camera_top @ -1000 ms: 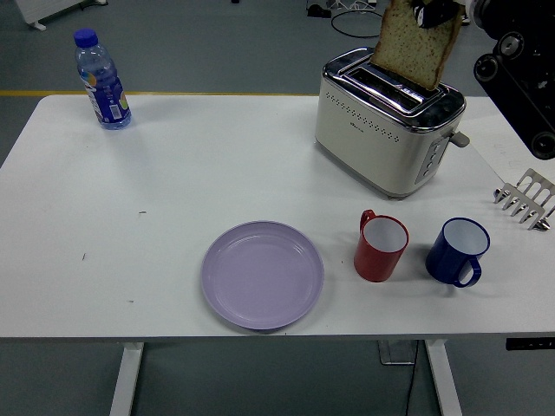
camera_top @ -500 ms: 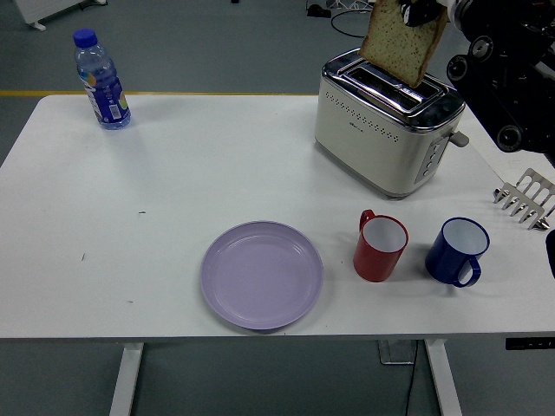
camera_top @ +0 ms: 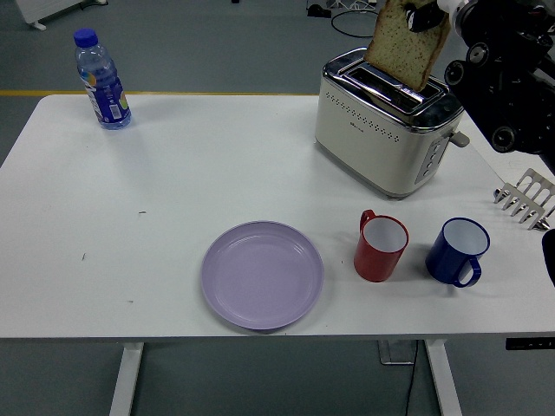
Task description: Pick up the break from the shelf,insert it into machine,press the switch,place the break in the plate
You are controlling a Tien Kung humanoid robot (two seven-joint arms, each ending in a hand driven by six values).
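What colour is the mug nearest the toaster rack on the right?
Dark blue mug, white inside, seen in the head view.

Open worktop (camera_top: 173, 182) left of the toaster (camera_top: 386, 126). In front of it, red mug (camera_top: 380, 247) and blue mug (camera_top: 457, 251) crowding; rack (camera_top: 526, 199) to its right.
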